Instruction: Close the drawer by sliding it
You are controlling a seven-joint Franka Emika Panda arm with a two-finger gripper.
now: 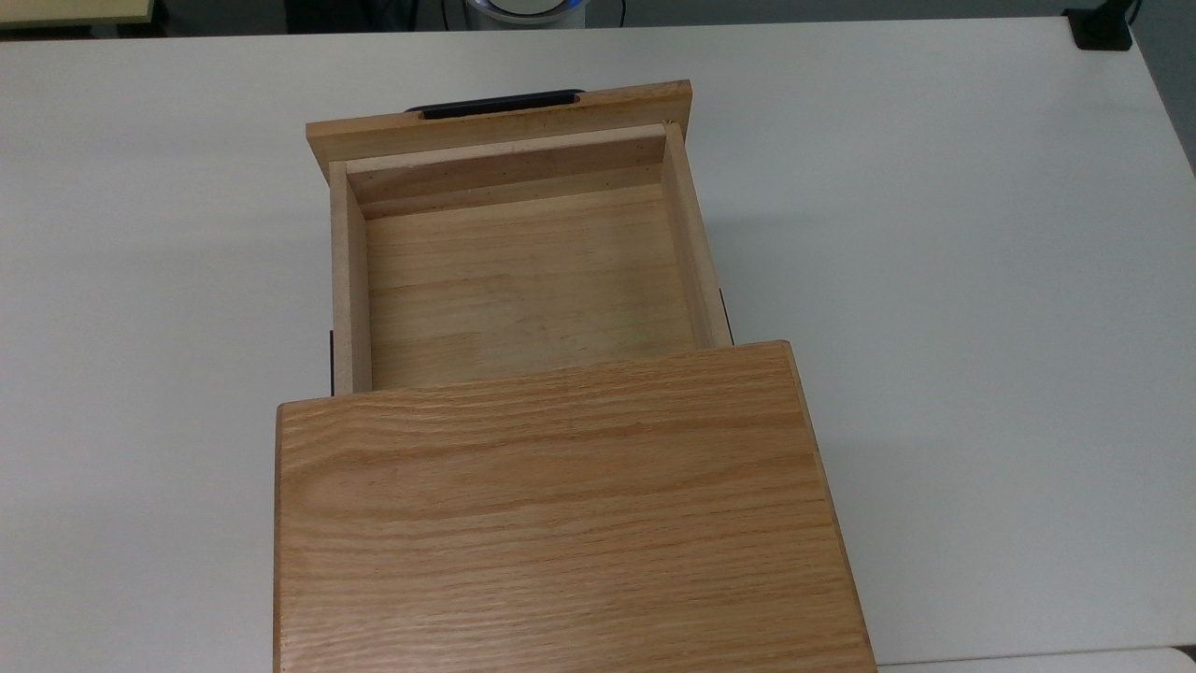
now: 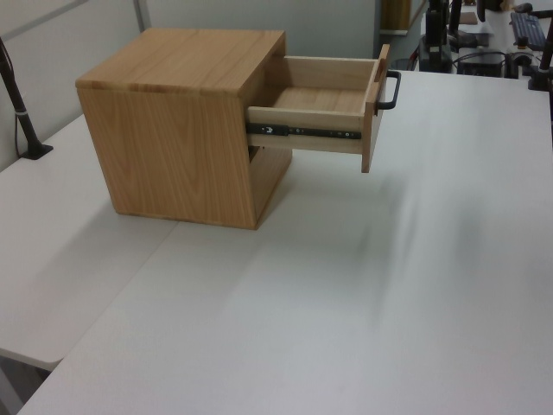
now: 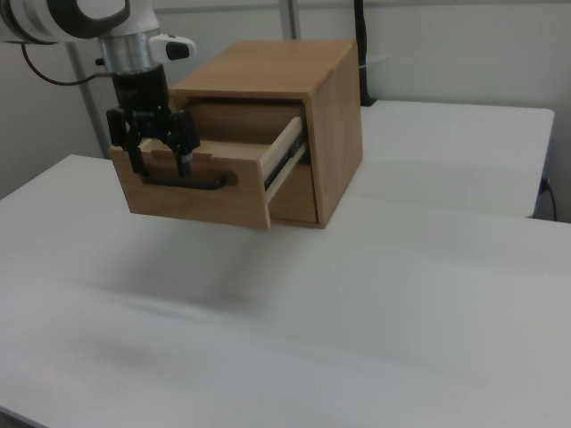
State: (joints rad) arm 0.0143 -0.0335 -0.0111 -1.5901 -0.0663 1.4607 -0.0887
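White table [image 1: 981, 280] carries oak cabinet [image 2: 181, 130]; drawer [image 1: 523, 280] pulled far out. Gripper [image 3: 161, 165] above black handle [image 3: 183, 182], fingers spread, grasping nothing visible.

Open drawer standing out of a cabinet on a bench

The cabinet [image 2: 186, 130] sits on the bench [image 2: 346, 294], and the drawer [image 1: 523, 280] stands pulled well out of its upper front, hanging above the bench top. In the top view the drawer lies beyond the cabinet top, with its handle [image 1: 500, 103] on the far side of the front panel. In the right view the pincer [image 3: 161, 147] is in front of that panel, just above the handle, at the right view's left, its two fingers spread apart.
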